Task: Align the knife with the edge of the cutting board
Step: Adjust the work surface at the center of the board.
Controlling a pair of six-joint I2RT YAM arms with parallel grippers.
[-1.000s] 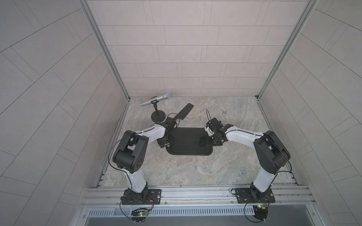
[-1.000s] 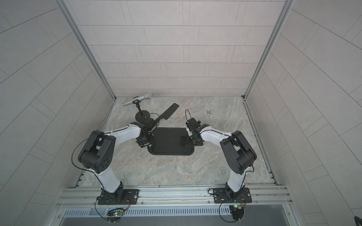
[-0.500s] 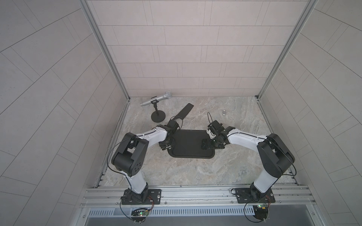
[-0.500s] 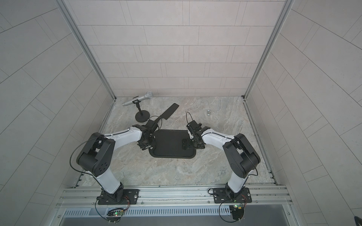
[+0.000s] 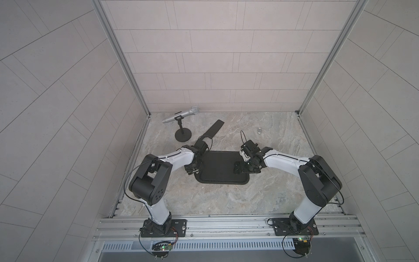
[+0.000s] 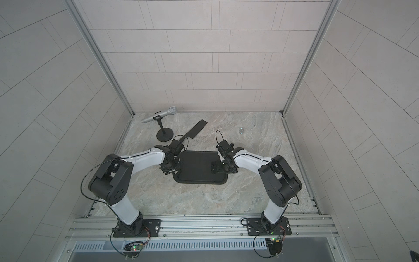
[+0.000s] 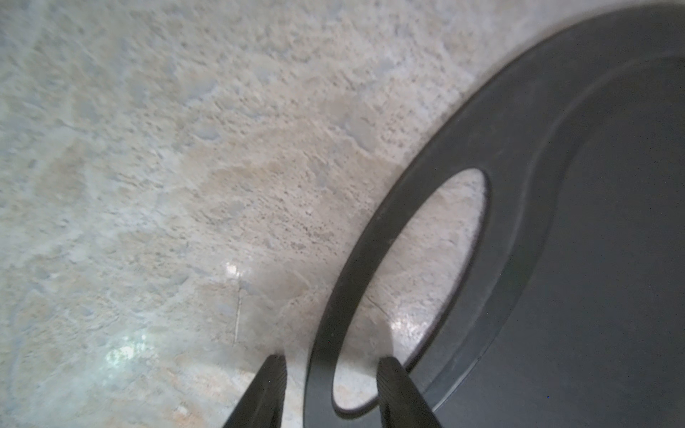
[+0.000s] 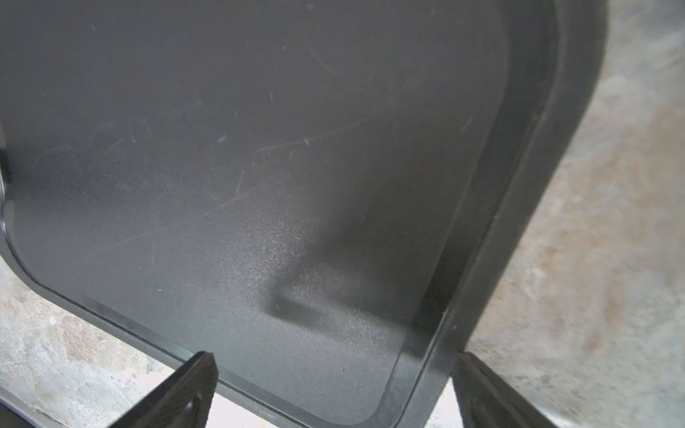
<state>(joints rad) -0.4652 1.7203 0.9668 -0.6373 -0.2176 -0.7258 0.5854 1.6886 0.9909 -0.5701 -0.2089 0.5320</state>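
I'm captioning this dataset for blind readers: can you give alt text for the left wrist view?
The left gripper straddles the rim of the black cutting board beside its oval handle hole: one fingertip sits outside over the marble table, the other inside the hole. A shallow groove follows the board's rim.

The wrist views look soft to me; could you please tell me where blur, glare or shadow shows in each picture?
Left wrist view: the table is blurred, with glare spots near the board. Right wrist view: a dark shadow on the board, pale scratches, soft table. Both top views: sharp, evenly lit, tile lines on the side walls bowed.
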